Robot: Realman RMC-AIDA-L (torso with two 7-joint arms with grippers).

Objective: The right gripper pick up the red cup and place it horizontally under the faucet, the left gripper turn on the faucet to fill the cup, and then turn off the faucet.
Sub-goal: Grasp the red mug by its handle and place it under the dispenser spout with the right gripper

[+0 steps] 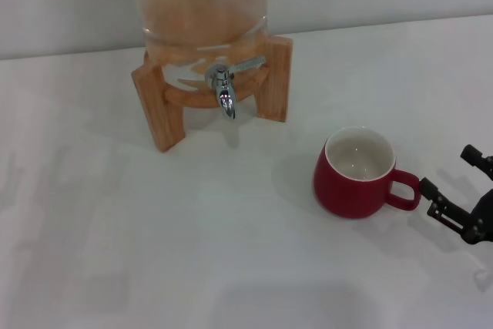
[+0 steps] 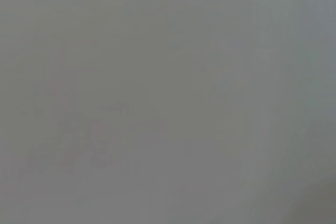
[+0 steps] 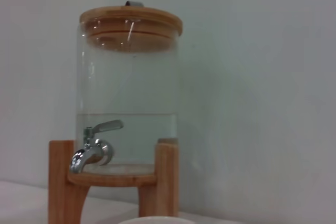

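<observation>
A white table (image 1: 115, 252) carries everything. The wooden stand (image 1: 158, 113) sits toward its far edge. The red cup (image 1: 356, 175) stands upright nearer the right edge.

No readable text, label, brand, number or sign is found in any view. None is seen on the glass dispenser (image 3: 128, 90), its wooden stand (image 1: 158, 105), the faucet (image 1: 224, 92), or the red cup (image 1: 356, 175).

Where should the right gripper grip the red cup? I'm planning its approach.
Probably the loop handle of the red cup: it points toward the right gripper, which sits open beside it. Come in level from the robot's right; the cup stands upright and looks empty.
</observation>
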